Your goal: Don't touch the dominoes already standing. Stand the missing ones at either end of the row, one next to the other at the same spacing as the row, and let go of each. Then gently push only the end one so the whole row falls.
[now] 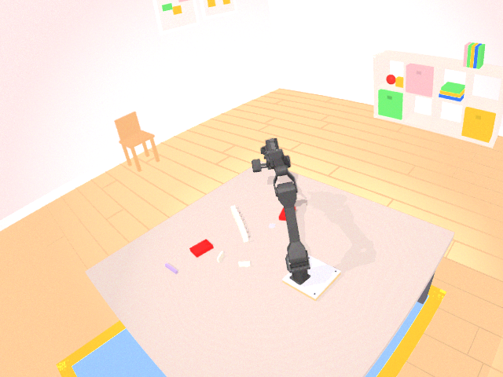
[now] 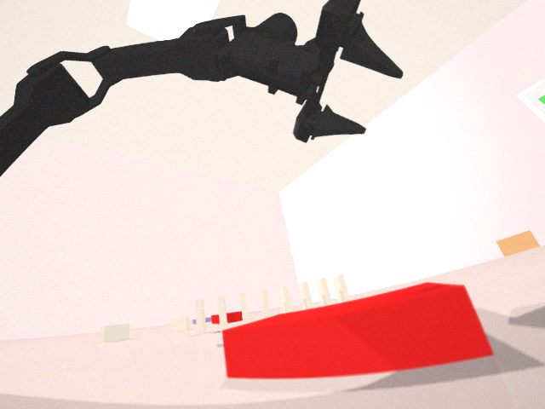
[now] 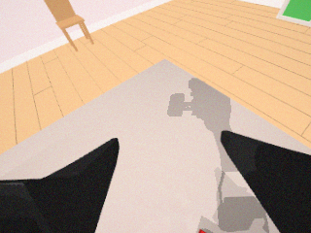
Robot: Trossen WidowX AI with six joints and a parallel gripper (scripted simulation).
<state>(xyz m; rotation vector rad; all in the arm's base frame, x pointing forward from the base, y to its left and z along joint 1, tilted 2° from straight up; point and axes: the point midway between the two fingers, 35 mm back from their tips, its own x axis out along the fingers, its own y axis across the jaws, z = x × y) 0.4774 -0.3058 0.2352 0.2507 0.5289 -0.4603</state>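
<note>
Top view: row of upright cream dominoes (image 1: 240, 224) (image 2: 264, 302), the landmark. Two loose cream dominoes, flat blocks (image 1: 244, 263) (image 1: 220, 256) (image 2: 115, 332) (image 2: 180, 324), lie nearer my base than the row, presumably spares for its ends.

Exterior view: my black two-fingered gripper (image 1: 264, 151) (image 2: 382, 102) (image 3: 170, 136), high above the row, likely for clearance.

Wrist view: my jaws, spread, empty.

My open jaws (image 2: 381, 103): air betw. fingers, nothing in it. Row of upright dominoes (image 1: 240, 224) (image 2: 265, 302) blocks any low sweep; red block (image 1: 201, 247) (image 2: 226, 317) stands apart, w/ tabletop (image 1: 211, 308) betw. it & row.
</note>
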